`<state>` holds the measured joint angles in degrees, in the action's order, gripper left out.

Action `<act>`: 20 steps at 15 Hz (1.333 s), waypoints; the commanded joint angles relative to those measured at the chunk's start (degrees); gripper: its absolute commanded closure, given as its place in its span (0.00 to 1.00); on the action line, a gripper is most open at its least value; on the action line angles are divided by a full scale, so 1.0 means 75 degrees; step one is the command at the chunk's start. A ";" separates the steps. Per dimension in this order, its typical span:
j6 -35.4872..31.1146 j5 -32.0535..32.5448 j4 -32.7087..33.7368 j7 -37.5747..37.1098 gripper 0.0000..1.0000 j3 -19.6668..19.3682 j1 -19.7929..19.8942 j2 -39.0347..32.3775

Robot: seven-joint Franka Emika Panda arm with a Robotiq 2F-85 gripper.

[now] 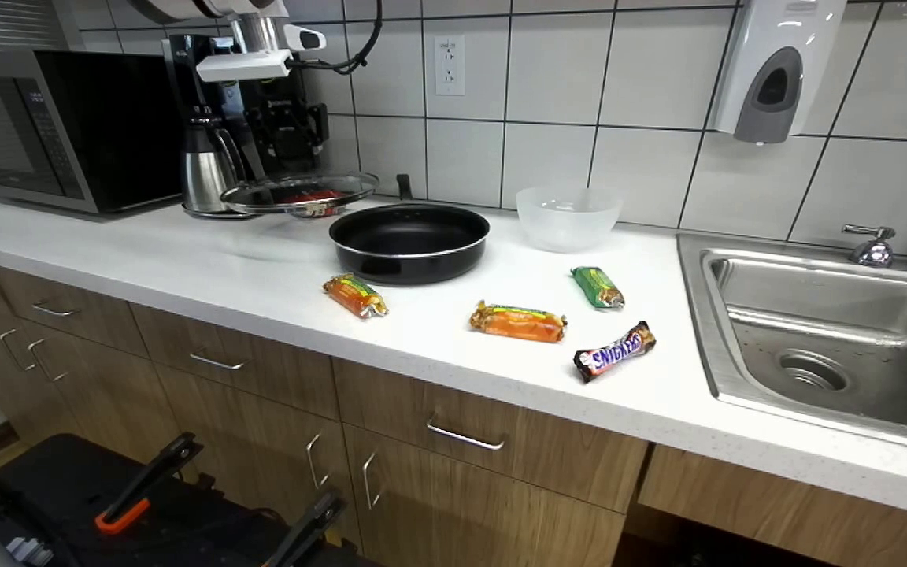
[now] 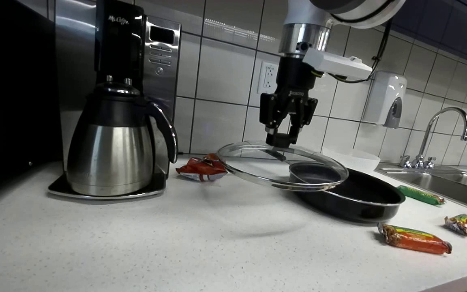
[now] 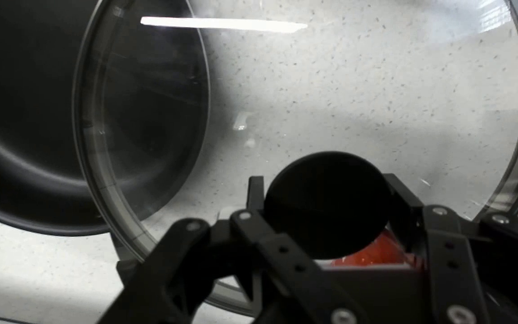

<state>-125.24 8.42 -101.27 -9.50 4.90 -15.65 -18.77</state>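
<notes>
Pincer (image 2: 283, 137): pinching the black knob (image 3: 326, 204), one finger set against each side.
Glass lid (image 2: 276, 168): suspended from the pincer by that knob, raised above the desk (image 2: 136, 243), between the carafe (image 2: 112, 156) and the pan (image 1: 414, 268). Exact tilt cannot be told.
Lid rim (image 3: 88, 103): overlaps part of the pan from above in the wrist view. The height of the gap is not readable.
Pan: upright on the desk, handle (image 1: 404, 187) directed toward the tiled wall (image 1: 469, 146).
Red packet (image 2: 203, 167): on the desk near the wall, seen through the glass in an exterior view.
Sweets: one orange packet (image 1: 355, 297) just in front of the pan; a further orange wrapper (image 1: 518, 323), a green packet (image 1: 598, 287) and a Snickers bar (image 1: 615, 352) lie toward the sink (image 1: 705, 315).
Bowl (image 1: 568, 220): near the wall, beside the pan.
Step in hand: judged to be supporting the lid in the air, with the grip on the knob made.
Next move: judged to call for steady pressure on the smooth, round knob, a level lid, and clearance of the rim from both pan and carafe.
</notes>
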 commanded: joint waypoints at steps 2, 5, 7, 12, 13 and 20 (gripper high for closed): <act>0.0449 0.0180 0.0789 -0.0236 0.61 0.0203 -0.0227 -0.0406; 0.0373 0.0122 0.0945 -0.0269 0.61 0.0242 -0.0381 -0.0613; 0.0338 0.0066 0.1016 -0.0301 0.61 0.0281 -0.0446 -0.0723; 0.0312 0.0000 0.1095 -0.0439 0.61 0.0338 -0.0589 -0.0955; 0.0305 -0.0026 0.1100 -0.0479 0.61 0.0347 -0.0604 -0.0998; 0.0125 -0.0051 0.0874 -0.0755 0.61 0.0353 -0.0732 -0.0964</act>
<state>-125.04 8.28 -95.76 -13.56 6.97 -21.17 -27.14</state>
